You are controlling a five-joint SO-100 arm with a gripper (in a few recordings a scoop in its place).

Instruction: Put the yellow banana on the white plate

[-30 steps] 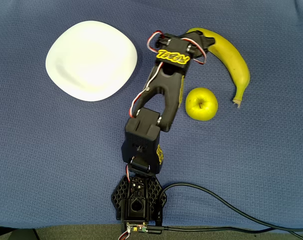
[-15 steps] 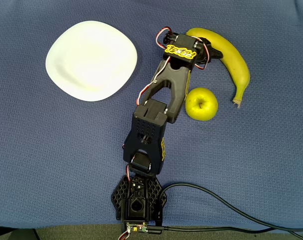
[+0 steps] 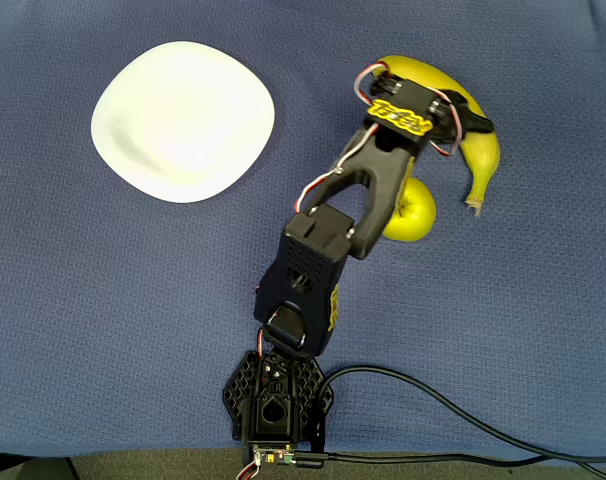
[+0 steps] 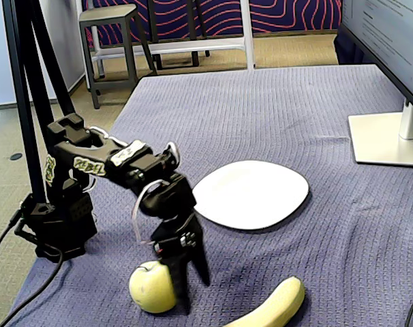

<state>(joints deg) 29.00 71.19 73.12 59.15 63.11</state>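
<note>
blue-grey cloth-covered table (image 4: 274,122) noted, monitor stand (image 4: 387,139) at its far right in the fixed view. white plate (image 3: 183,120) lies bare, well apart from the fruit. yellow banana (image 3: 483,150) lies on the cloth, its middle covered by the wrist in the overhead view. apple (image 4: 153,287) sits just beside the gripper (image 4: 191,294), whose fingers are seen parted, pointing down, nothing gripped.

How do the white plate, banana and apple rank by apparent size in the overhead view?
1. white plate, largest
2. yellow banana, partly covered by the arm
3. yellow-green apple, smallest, also partly covered
</note>
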